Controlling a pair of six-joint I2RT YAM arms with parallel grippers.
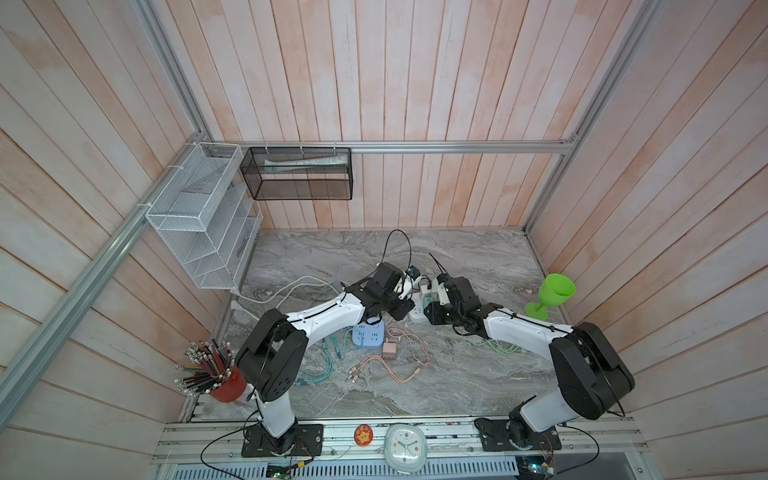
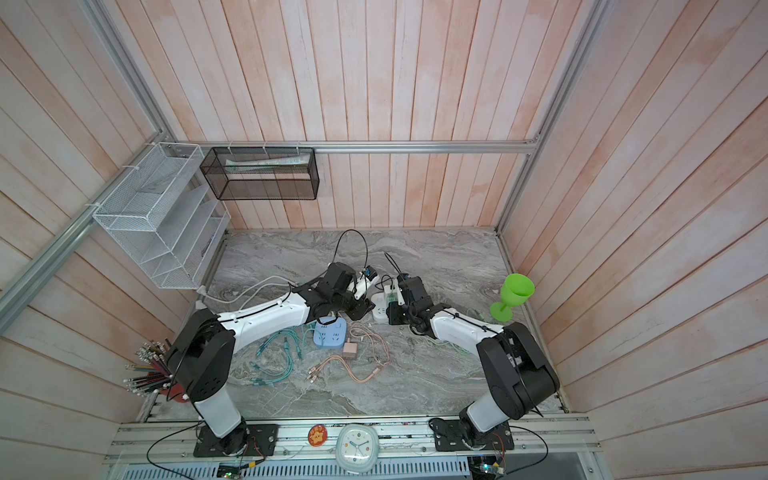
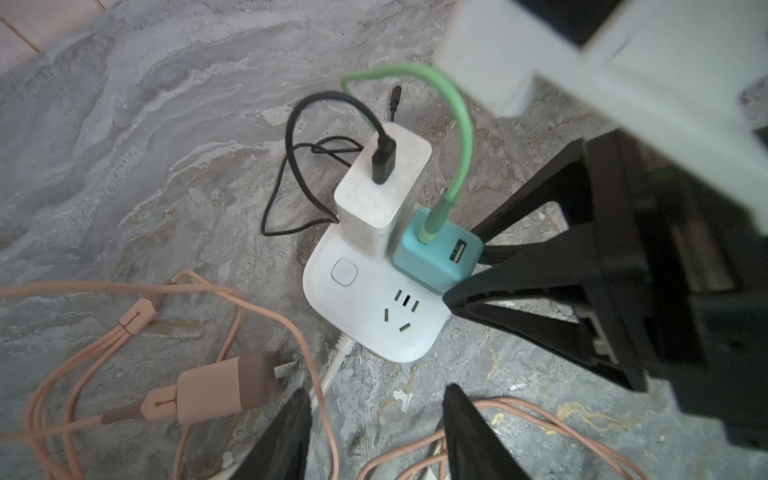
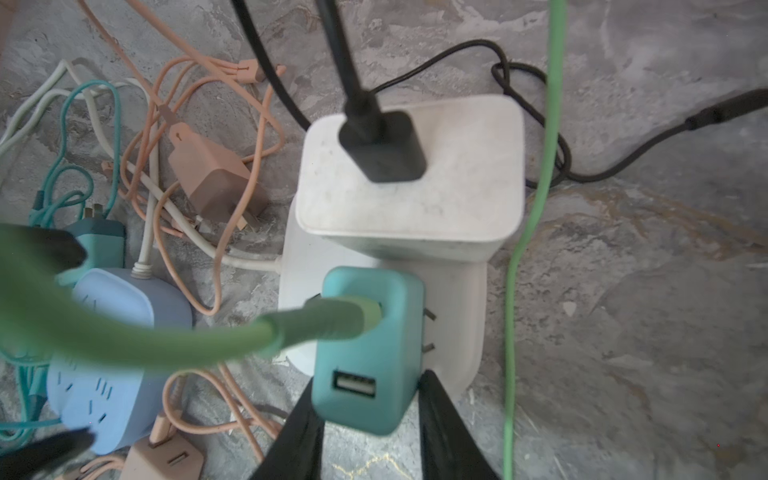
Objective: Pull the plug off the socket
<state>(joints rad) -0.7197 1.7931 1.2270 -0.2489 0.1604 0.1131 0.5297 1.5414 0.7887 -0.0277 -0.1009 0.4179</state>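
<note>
Teal plug (image 4: 374, 357): light, rigid, smooth plastic; flat sides judged best gripped.
Right hand (image 4: 368, 382): closed against its sides.
Left hand (image 3: 376, 390): partly open, empty.

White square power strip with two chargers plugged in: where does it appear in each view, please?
A top view: white square power strip just right of centre, below the middle.
A top view: at centre, below the middle.
Left wrist: mid-picture.
Right wrist: mid-picture, partly under the teal charger.
Shared landmark: the white cube charger with black cable, plugged into it.
</note>
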